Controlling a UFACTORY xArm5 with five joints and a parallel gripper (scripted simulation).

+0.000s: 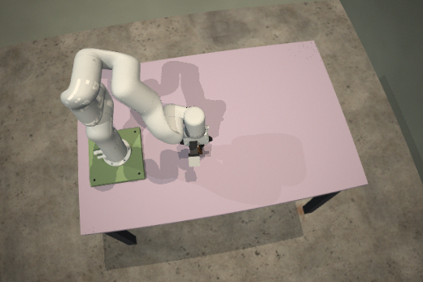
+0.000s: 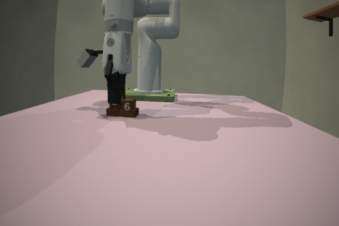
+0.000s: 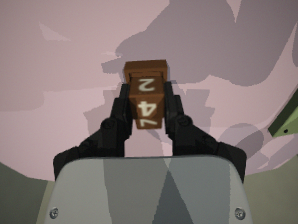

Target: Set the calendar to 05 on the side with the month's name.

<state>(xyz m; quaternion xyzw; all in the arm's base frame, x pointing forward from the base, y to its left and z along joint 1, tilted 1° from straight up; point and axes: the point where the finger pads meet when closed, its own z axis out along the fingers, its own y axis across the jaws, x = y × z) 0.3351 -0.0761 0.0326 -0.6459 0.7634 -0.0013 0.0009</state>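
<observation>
My gripper [image 2: 116,103] [image 3: 147,94] is shut on a brown cube [image 2: 115,105] [image 3: 146,101]. Two of its faces show in the wrist view, one with a 2 and one with a 4. The cube is at the left part of the brown tray [image 2: 122,113] [image 3: 145,64] in the exterior view, low over or in it; whether it touches the floor cannot be told. The other cube [image 2: 129,106] [image 3: 149,123] stands in the tray's right part, with a 6 facing the exterior camera and what looks like a 7 in the wrist view. The month's name is not visible.
The tray lies on the pink table [image 1: 260,99] [image 2: 202,174]. The arm's green base plate [image 1: 98,174] [image 2: 153,96] is at the table's left side in the top view. A wooden wall shelf [image 2: 326,12] is at the right in the exterior view.
</observation>
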